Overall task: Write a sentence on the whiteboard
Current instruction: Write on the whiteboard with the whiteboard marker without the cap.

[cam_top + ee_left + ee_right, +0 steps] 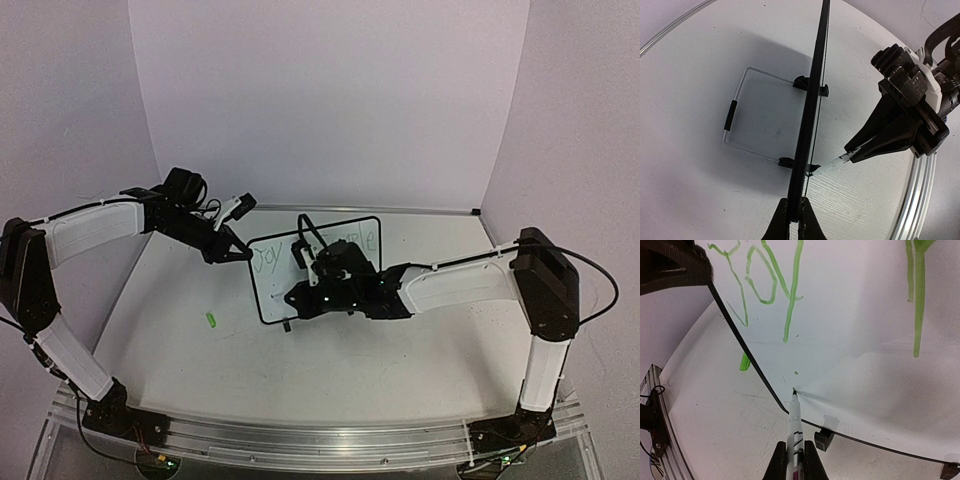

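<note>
The whiteboard [273, 292] stands upright mid-table on small black feet [823, 438]. My left gripper [240, 255] is shut on its left edge; in the left wrist view the fingers [795, 202] pinch the black frame [812, 90] seen edge-on. My right gripper [796, 446] is shut on a white marker [795, 422], whose tip touches the board face near its lower left corner. Of the sentence, green "Joy" [760, 285] shows on the upper line, with more green strokes [916, 300] to its right. A tiny green dot [796, 373] lies just above the tip.
A green marker cap [211, 320] lies on the table left of the board. Behind the board a wire stand [735, 115] rests on the table. Purple walls enclose the back and sides. A metal rail [320, 440] runs along the near edge.
</note>
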Tool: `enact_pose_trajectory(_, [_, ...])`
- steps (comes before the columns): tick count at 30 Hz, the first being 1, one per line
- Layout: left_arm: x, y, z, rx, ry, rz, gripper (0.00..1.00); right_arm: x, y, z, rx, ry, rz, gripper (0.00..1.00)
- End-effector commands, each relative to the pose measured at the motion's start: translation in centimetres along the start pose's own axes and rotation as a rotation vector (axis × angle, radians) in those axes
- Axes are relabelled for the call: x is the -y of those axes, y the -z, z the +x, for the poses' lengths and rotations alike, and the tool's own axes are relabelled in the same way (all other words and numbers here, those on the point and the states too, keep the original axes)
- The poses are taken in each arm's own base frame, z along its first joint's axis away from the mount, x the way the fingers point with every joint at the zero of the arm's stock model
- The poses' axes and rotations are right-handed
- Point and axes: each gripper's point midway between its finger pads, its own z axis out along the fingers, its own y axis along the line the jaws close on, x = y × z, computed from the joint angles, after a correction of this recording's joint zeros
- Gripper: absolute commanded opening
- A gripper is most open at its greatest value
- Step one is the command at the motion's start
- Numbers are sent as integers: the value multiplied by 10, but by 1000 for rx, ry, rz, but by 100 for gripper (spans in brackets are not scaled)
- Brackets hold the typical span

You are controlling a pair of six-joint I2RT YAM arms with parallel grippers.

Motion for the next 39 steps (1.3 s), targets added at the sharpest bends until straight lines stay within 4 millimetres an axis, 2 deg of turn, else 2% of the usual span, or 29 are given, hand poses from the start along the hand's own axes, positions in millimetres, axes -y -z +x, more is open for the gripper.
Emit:
enact_pose_trajectory(1, [-13, -7, 17, -75, -10, -63, 0, 3, 0, -18, 53, -15, 49, 0])
enact_pose_trajectory(7, [-13, -7, 16, -74, -12, -61, 0, 11, 10, -28, 98, -24, 103, 0])
enact_pose_trajectory(21, [-12, -9, 17, -78, -11, -57, 0, 9, 29, -45, 150, -25, 112, 0])
enact_pose_trajectory(39, [-12, -9, 17, -79, -12, -58, 0, 20, 3, -1, 22, -44, 121, 0])
